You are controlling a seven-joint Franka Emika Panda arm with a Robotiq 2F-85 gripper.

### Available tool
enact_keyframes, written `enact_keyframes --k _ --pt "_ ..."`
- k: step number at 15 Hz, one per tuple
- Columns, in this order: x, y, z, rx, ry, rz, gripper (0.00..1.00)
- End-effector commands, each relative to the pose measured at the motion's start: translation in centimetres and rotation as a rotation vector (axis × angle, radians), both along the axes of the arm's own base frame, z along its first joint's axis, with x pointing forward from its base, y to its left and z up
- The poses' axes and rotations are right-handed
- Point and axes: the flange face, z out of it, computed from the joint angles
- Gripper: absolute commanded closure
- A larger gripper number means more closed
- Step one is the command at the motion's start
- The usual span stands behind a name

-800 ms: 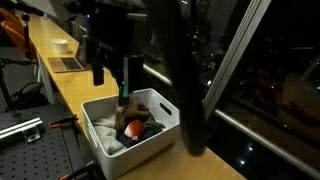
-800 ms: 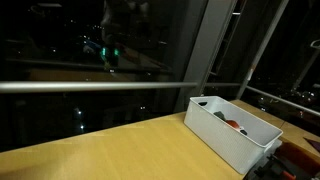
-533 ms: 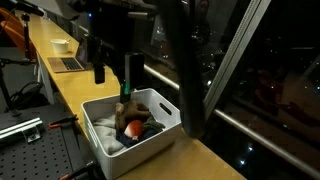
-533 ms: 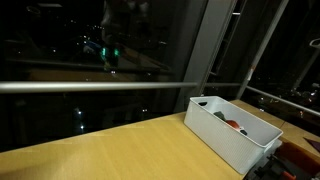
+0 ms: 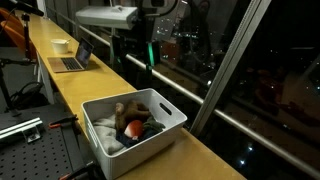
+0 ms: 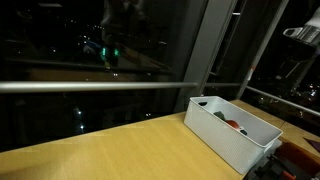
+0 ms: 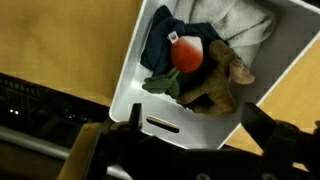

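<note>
Hovering open pincer (image 5: 138, 58), white bin (image 5: 135, 155) below, laptop (image 5: 72, 60) beyond

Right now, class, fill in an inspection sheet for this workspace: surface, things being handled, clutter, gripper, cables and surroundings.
Surface: long light wooden tabletop.
Job's things: white rectangular plastic bin holding a red plush toy with green leaves, a brown plush toy, a dark blue cloth and a white cloth.
Clutter: open laptop and small white bowl farther along the table.
Gripper: black Robotiq gripper hangs above the bin, jaws open, holding nothing.
Cables: thin black cables beside the table, above a perforated metal plate.
Surroundings: dark window glass showing night lights.
</note>
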Motion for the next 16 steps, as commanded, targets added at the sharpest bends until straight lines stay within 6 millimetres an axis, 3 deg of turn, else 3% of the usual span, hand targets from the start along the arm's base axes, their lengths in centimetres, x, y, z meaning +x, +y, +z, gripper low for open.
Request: enact_keyframes --k 1,4,6,9,12,16 --pt "5.1 3.9 -3.8 0.011 -0.015 0.067 0.0" --pt "7.9 6.6 -8.8 0.022 0.034 0.094 0.0" --pt "8.8 6.7 -12.2 0.019 0.086 0.096 0.0" --pt "9.3 5.5 -17.0 0.004 0.163 0.076 0.0" --pt "9.5 2.8 -21.0 -0.019 0.211 0.059 0.0" --pt "10.7 0.3 -24.1 -0.046 0.223 0.056 0.0"
